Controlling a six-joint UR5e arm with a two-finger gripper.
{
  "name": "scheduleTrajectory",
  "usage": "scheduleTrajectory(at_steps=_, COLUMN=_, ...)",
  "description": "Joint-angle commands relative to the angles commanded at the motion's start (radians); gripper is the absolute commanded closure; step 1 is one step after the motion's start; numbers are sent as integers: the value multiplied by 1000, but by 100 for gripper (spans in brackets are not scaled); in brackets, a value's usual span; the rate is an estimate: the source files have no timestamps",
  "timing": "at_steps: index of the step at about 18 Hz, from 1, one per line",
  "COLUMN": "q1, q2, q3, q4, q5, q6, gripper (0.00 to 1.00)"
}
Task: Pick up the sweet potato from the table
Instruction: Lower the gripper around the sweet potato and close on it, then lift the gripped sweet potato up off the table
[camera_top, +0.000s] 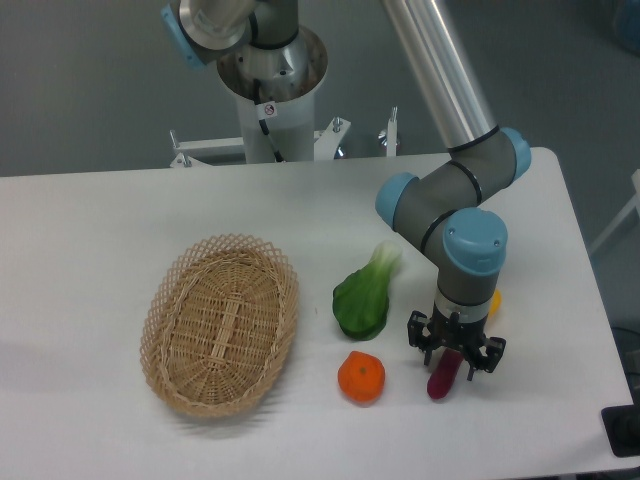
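The sweet potato (442, 378) is a slim dark magenta oblong lying on the white table (100, 230) at the front right. My gripper (455, 355) points straight down right over its upper end, with the fingers on either side of it. The jaws look spread around the sweet potato, which still rests on the table. Its far end is hidden under the gripper.
A round orange fruit (361, 377) lies just left of the sweet potato. A green bok choy (366, 295) lies behind it. A yellow vegetable (494, 301) is mostly hidden behind the wrist. An oval wicker basket (222, 322) sits at the left.
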Motion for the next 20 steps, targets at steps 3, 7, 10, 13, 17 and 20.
scheduleTrajectory(at_steps=3, q1=0, q2=2, q3=3, q4=0, q5=0, q6=20, gripper=61)
scheduleTrajectory(at_steps=7, q1=0, q2=9, q3=6, q4=-2, q5=0, q6=34, gripper=63)
scheduleTrajectory(at_steps=10, q1=2, q2=26, q3=6, q4=-2, q5=-2, q6=44, gripper=63)
scheduleTrajectory(at_steps=13, q1=2, q2=31, q3=6, q4=-2, q5=-2, q6=45, gripper=64)
scheduleTrajectory(at_steps=17, q1=2, q2=48, q3=11, q4=-3, q5=-3, q6=46, gripper=67)
scheduleTrajectory(at_steps=20, q1=5, q2=69, q3=21, q4=-3, q5=-6, q6=48, gripper=67)
